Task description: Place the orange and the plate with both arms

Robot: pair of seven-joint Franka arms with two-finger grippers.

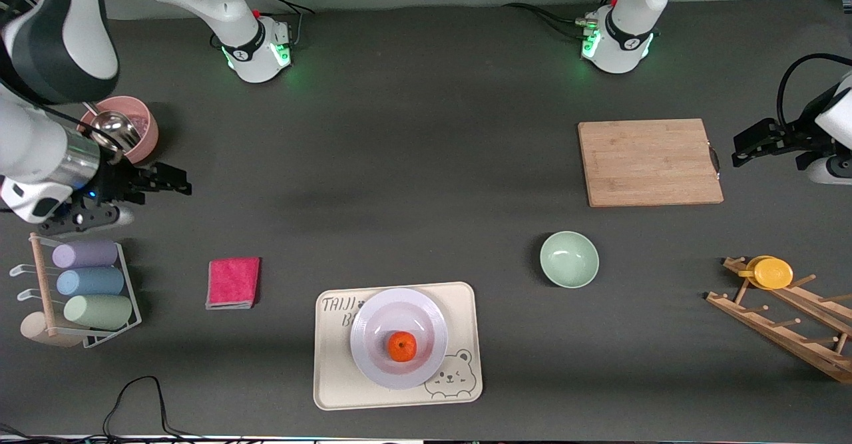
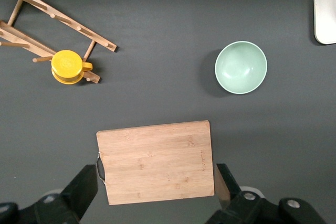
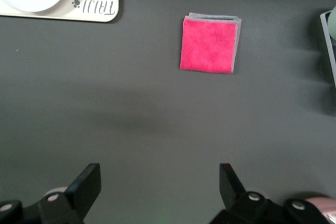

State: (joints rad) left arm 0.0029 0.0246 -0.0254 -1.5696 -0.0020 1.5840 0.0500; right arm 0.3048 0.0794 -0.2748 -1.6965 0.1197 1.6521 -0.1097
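- We found the orange resting in the shallow centre of the plate, and the plate itself sat on the bear-print tray at the edge of the tabletop nearest the front camera.
- We judged the orange light, firm and round, so apt to roll; a pinch across its middle from above looked safest.
- We took the plate to be stiff, glossy, slippery and breakable; its wide rim seemed the only place to grip, and it lay almost flat on the tray.
- The left gripper hung with its fingers spread over the bamboo cutting board, holding nothing, well apart from the plate.
- The right gripper hovered spread and empty over bare tabletop near the pink bowl, with the folded red cloth between it and the tray.
- The mint-green bowl stood clear of both.
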